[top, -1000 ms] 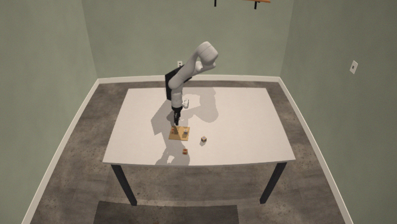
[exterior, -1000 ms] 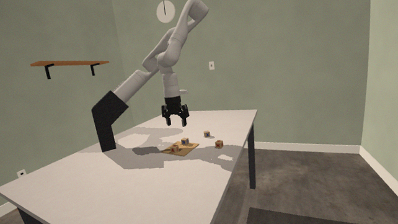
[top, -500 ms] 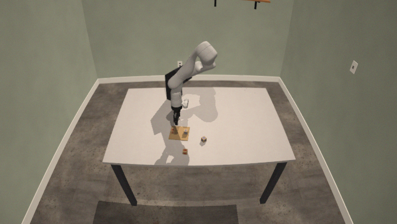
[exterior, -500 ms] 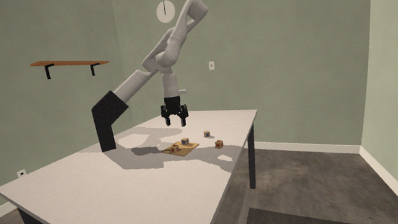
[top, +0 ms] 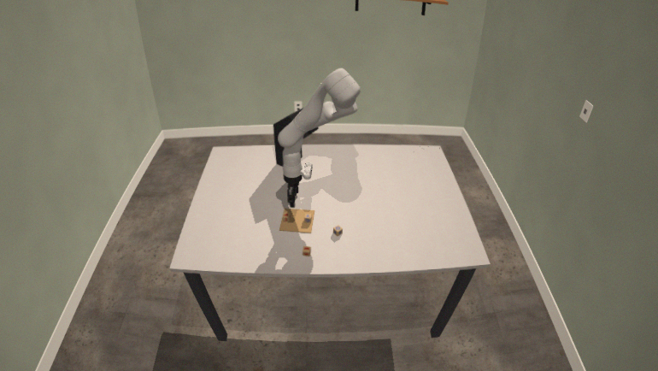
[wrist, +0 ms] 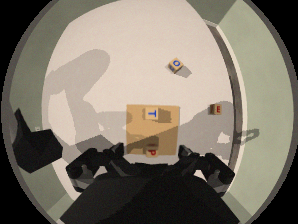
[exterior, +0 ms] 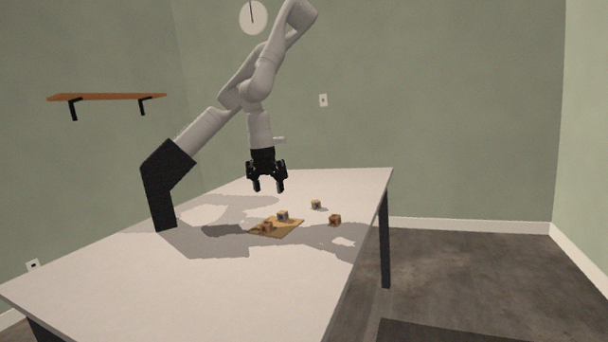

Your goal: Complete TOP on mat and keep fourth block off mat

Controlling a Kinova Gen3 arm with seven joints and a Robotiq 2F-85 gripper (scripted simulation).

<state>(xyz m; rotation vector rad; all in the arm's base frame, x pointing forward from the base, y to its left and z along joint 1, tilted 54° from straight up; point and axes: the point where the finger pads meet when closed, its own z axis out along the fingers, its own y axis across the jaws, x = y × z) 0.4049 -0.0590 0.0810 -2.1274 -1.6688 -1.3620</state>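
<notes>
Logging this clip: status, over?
Gripper open, empty, above the mat. Two blocks on mat, two off it: one, another. Nothing in the way.

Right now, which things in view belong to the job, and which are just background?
Job: mat; two blocks on it; two loose blocks; open gripper.
Background: shelf; clock; wall outlets.

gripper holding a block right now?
No, in the exterior view the gripper hangs open above the table with nothing between its fingers, and all four blocks sit below it, two on the mat.
</notes>
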